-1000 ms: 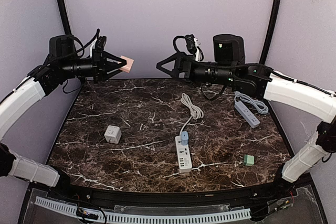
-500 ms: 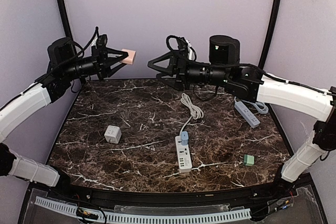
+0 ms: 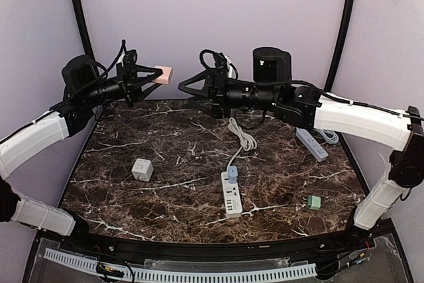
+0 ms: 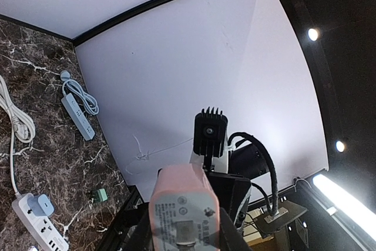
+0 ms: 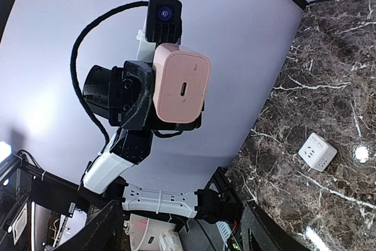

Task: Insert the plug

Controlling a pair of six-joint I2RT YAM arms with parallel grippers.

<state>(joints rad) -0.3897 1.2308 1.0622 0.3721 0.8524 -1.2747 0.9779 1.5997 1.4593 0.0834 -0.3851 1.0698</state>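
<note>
Pink plug [image 5: 181, 83]: port [image 5: 184, 89] visible R wrist only.

L claw [image 3: 156, 77] clamped, R claw [image 3: 185, 91] agape

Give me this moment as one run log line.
left gripper: shut on pink charger, held aloft | right gripper: open, facing charger, not touching | white power strip: on table

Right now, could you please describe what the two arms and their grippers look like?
Both arms, left arm and right arm, have white shells over the long links and black cylindrical joints. The left gripper and right gripper are black, with angular triangular fingers. Black cables loop at each wrist.
</note>
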